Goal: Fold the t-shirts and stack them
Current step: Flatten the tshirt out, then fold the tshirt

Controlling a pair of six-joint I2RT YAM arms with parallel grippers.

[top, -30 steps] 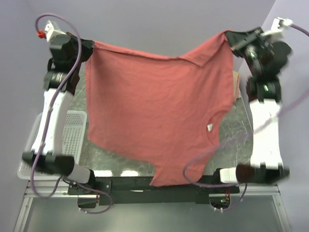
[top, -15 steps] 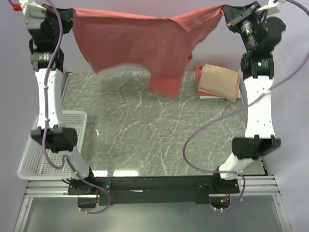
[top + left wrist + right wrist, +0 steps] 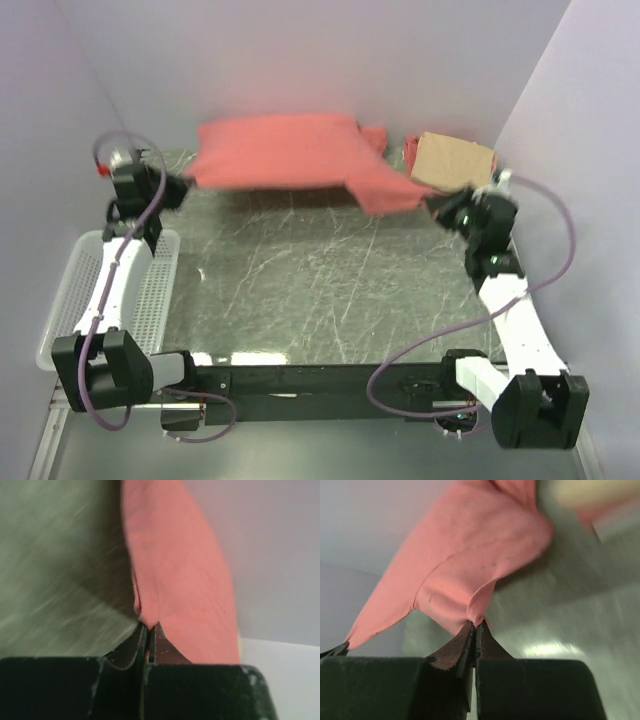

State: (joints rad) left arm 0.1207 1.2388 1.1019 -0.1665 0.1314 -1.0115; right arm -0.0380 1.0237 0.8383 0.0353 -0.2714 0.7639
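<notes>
The salmon-red t-shirt (image 3: 285,150) stretches across the far side of the marble table, blurred by motion. Its left edge is pinched in my left gripper (image 3: 185,182), which is shut on the cloth (image 3: 175,575). My right gripper (image 3: 432,203) is shut on the shirt's other corner (image 3: 465,555), near the table's far right. A folded tan t-shirt (image 3: 455,160) lies on a folded pink one (image 3: 410,152) at the back right, just behind the right gripper.
A white mesh basket (image 3: 70,300) stands at the table's left edge beside the left arm. The marble table (image 3: 320,280) ends at a black rail at the near side. Purple walls close in at the back and the right.
Both arms have swung down from high above to near the table's far side, carrying the red t-shirt down with them. It hung in the air before and now billows lower in the air toward the back.
</notes>
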